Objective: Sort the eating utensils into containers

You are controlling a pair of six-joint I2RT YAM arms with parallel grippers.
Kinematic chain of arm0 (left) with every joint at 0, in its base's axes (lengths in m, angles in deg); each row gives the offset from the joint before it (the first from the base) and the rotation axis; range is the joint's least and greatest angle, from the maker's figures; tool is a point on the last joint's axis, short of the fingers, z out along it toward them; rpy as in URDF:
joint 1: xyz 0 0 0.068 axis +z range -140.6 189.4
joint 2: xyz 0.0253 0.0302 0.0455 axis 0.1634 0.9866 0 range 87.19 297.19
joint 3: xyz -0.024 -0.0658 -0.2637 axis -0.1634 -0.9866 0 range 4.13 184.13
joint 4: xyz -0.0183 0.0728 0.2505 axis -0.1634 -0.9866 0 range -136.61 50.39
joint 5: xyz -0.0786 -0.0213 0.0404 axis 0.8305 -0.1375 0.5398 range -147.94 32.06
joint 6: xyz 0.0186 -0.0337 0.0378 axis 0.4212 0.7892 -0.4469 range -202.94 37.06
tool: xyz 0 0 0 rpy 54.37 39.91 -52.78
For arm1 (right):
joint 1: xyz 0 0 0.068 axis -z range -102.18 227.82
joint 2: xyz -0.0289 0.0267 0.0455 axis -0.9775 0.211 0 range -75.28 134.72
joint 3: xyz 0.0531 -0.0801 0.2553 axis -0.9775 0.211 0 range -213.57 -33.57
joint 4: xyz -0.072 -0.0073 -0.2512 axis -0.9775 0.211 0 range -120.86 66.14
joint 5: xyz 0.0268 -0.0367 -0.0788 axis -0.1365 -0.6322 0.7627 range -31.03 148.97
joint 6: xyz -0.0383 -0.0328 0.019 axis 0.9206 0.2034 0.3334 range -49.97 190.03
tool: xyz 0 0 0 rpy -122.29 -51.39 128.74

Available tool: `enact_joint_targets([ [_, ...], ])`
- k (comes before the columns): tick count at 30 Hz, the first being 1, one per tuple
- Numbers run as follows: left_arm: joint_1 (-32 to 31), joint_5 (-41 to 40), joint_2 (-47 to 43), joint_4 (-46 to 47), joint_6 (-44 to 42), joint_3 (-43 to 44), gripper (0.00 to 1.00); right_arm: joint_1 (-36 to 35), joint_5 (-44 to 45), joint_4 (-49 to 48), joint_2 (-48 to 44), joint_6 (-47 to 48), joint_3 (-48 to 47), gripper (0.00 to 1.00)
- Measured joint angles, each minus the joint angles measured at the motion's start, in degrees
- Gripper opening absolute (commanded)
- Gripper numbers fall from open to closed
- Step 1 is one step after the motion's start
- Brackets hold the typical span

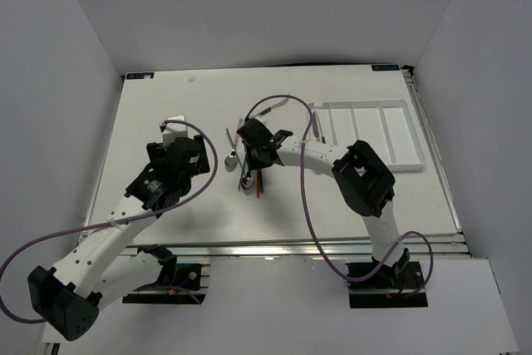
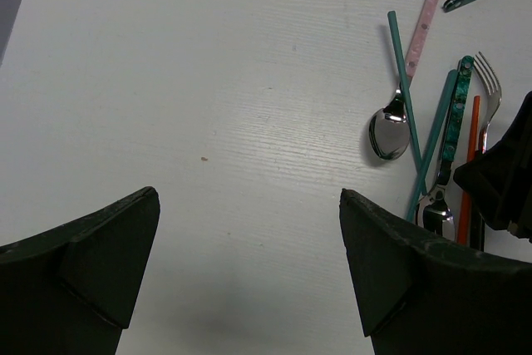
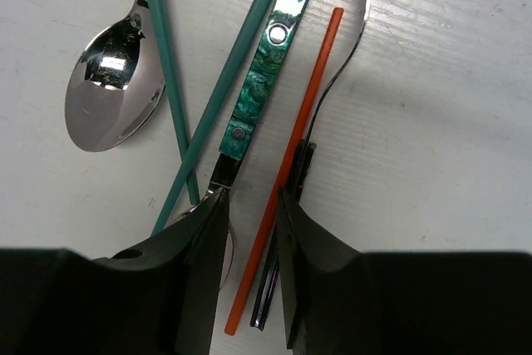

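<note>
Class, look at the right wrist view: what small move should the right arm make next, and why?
Probably close the right gripper on the orange chopstick: it lies between the fingers, seemingly not yet pinched. A dark utensil lying against it may get caught too.

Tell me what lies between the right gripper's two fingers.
In the right wrist view, the orange chopstick runs through the gap of the right gripper, with a fork's dark handle beside it; grip unclear.
</note>
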State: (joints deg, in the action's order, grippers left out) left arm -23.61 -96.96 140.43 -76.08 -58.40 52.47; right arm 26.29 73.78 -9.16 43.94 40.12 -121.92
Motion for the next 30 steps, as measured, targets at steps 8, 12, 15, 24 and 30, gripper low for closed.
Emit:
enact_joint_targets([
  [8, 0.0, 0.0, 0.0, 0.0, 0.0, 0.0, 0.98, -0.3, 0.3, 0.6, 0.5, -0.4, -1.2, 0.35],
  [12, 0.0, 0.0, 0.0, 0.0, 0.1, 0.0, 0.98, -0.3, 0.3, 0.8, 1.4, -0.8, -1.2, 0.34],
  [15, 0.0, 0.0, 0.0, -0.1, 0.2, 0.0, 0.98, -0.3, 0.5, 0.9, 2.2, -1.3, -1.6, 0.35],
  [24, 0.0, 0.0, 0.0, -0.4, 0.2, -0.1, 0.98, -0.3, 2.7, 2.7, 2.6, -1.5, -1.8, 0.34],
  [30, 0.0, 0.0, 0.0, -0.4, 0.2, -0.1, 0.98, -0.3, 3.6, 3.4, 3.4, -1.5, -2.0, 0.34],
])
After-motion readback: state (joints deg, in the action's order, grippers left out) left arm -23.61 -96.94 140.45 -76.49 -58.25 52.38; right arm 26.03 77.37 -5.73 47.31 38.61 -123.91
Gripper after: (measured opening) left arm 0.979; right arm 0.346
